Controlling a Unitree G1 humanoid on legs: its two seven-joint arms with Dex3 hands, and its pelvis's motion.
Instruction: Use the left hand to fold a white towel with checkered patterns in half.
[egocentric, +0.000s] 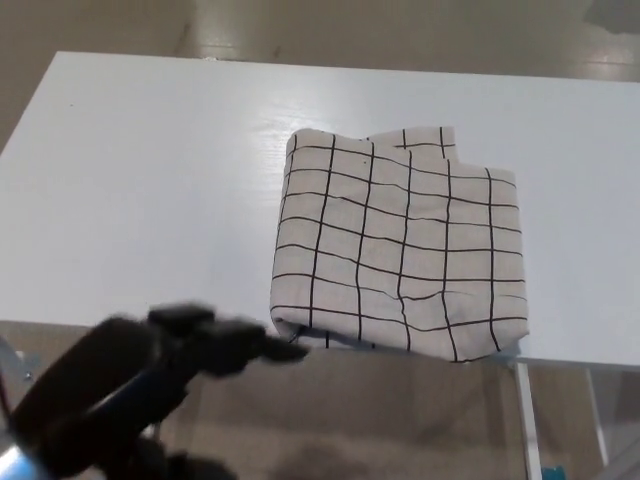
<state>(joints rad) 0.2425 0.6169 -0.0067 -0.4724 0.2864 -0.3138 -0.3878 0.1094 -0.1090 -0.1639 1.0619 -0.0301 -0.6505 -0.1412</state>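
Hovering off the table's (130, 180) near edge, my left hand (130, 385) holds nothing, fingers (240, 340) apart, beside the folded towel (400, 255) at that edge.

A white table (130, 180) carries one folded checkered towel (400, 245).

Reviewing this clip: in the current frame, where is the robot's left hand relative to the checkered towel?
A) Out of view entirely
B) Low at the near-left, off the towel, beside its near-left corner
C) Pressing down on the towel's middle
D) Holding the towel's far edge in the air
B: the left hand sits blurred at the lower left, below the table edge, while the towel lies folded and uncovered.
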